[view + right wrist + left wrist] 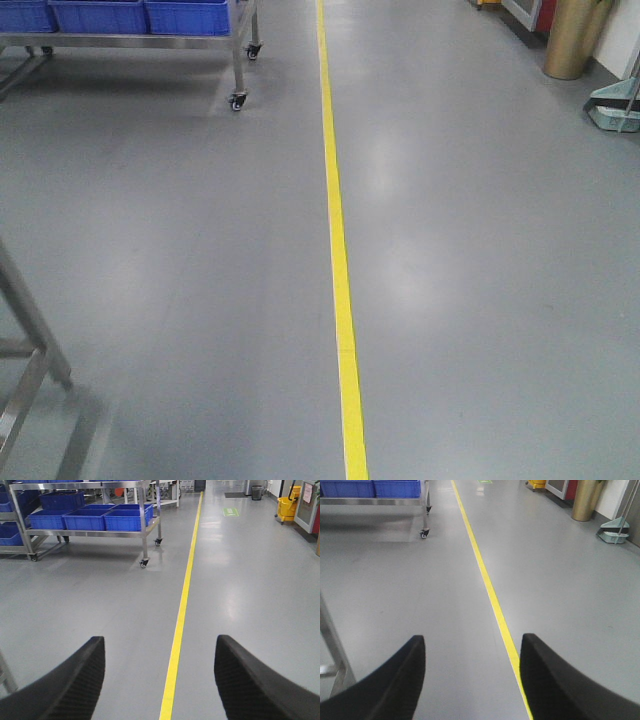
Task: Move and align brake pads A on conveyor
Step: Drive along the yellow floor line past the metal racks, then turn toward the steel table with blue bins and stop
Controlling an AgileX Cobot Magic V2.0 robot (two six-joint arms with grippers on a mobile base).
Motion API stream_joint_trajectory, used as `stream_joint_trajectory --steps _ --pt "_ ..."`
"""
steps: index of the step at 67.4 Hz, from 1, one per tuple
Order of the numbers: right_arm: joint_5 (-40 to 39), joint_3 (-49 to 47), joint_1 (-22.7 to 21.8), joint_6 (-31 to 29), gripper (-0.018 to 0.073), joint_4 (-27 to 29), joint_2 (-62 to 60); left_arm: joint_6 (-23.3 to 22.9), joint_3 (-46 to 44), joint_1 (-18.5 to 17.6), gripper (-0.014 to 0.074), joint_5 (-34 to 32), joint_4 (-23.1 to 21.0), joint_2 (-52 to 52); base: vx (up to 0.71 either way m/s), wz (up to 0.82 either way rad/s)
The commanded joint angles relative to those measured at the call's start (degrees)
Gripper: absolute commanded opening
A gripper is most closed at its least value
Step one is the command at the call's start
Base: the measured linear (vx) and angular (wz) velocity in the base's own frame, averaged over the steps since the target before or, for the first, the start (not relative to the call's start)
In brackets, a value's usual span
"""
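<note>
Left gripper (472, 647) and right gripper (160, 645) are both spread wide with nothing between the black fingers (395, 680). Each hangs over grey floor (480, 300), and the yellow floor line (338, 260) runs from near to far. Far left stands a wheeled steel rack (90, 532) carrying blue bins (125, 520), near left a steel frame leg (30, 340), far right a green dustpan (612, 108). The position of brake pads A and the conveyor cannot be told from these views.

Bright even overhead light, soft glare on floor (400, 170), mostly sharp focus
</note>
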Motion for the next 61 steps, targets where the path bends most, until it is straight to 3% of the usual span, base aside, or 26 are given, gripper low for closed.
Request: stream_joint_trajectory --steps 1,61 --pt "-4.0 -1.53 -0.19 -0.25 0.0449 -0.64 0.53 -0.2 -1.46 -0.24 0.0394 -4.32 -0.11 0.65 0.69 -0.13" --pt "-4.0 -1.53 -0.19 -0.25 0.0449 -0.64 0.53 -0.2 -1.46 -0.24 0.0394 -4.32 -0.11 0.65 0.61 0.07"
